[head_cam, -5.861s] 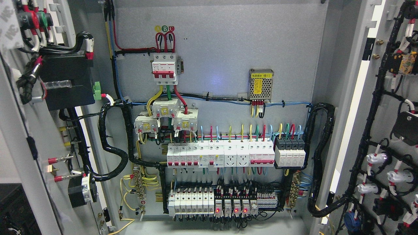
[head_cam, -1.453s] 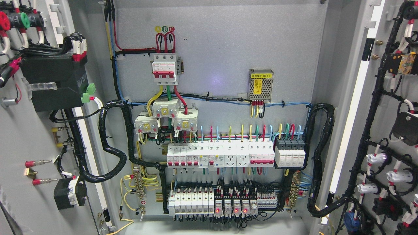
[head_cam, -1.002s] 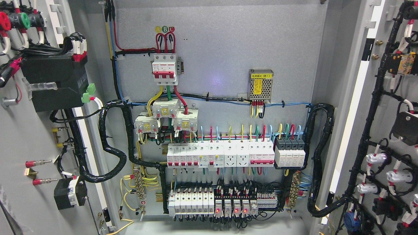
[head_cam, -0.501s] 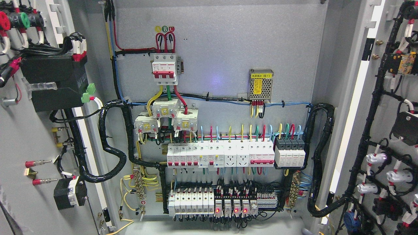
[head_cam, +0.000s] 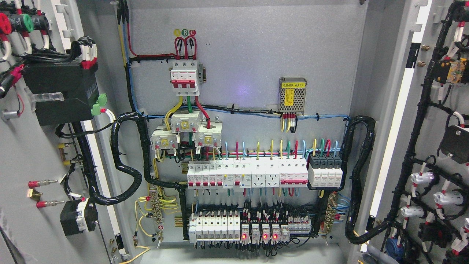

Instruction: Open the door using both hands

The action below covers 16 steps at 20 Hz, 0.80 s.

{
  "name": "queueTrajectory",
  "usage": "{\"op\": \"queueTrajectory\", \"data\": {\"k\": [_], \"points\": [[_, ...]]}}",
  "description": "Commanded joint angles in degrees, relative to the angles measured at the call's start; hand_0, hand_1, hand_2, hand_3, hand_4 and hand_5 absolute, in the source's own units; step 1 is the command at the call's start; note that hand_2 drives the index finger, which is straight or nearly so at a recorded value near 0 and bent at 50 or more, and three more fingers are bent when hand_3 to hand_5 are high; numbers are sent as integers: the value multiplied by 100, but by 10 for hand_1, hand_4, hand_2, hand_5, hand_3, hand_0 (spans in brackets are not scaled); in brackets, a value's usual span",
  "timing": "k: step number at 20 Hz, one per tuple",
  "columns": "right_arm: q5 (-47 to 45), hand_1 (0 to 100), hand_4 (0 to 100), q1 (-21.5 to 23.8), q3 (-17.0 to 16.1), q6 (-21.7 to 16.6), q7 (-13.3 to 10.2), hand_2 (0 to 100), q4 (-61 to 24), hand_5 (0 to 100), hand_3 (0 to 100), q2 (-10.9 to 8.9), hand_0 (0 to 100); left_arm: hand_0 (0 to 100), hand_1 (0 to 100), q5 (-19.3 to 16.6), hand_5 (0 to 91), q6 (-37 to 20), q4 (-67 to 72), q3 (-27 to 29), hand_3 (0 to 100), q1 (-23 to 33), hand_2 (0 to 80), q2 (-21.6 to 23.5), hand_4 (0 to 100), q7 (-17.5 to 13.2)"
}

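nearest, at the bottom edge right of the middle, a blurred grey sliver [head_cam: 377,256] pokes into view. it seems to be part of the right hand, but whether it is spread or closed cannot be told. it touches neither door.

both doors stand swung wide. the left door [head_cam: 22,154] fills the left edge with its inner face turned to the camera, carrying a black box [head_cam: 58,91] and wired lamps. the right door [head_cam: 445,106] fills the right edge the same way, with a black cable harness [head_cam: 414,146] running down it. between their hinge edges the cabinet mouth is fully open.

just inside, black corrugated conduit loops along the left wall [head_cam: 128,172] and the right wall [head_cam: 357,183], crowding the side edges. the cabinet floor [head_cam: 220,256] shows as a bare grey strip with a yellow wire at its left corner.

farthest back, the grey back panel [head_cam: 256,47] holds a red-and-white main breaker [head_cam: 185,77] at upper left, a small meshed power supply [head_cam: 292,94] to its right, a row of white breakers [head_cam: 249,175] across the middle, and a lower row [head_cam: 238,225] with red lights lit. the panel's upper right is bare.
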Motion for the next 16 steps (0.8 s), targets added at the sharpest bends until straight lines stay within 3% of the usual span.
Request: {"op": "queueTrajectory", "data": {"k": [1, 5, 16], "points": [[-50, 0, 0, -17, -531, -1, -281, 0, -16, 0, 0, -136, 191, 0, 0, 408, 0, -75, -295, 581, 0, -65, 0, 44, 0, 9], [-50, 0, 0, -8, -689, -1, -291, 0, -7, 0, 0, -286, 191, 0, 0, 655, 0, -189, -295, 889, 0, -39, 0, 150, 0, 9], [-50, 0, 0, 141, -1181, -10, -291, 0, 28, 0, 0, -304, 191, 0, 0, 1235, 0, -682, -321, 1469, 0, 321, 0, 677, 0, 9]]}}
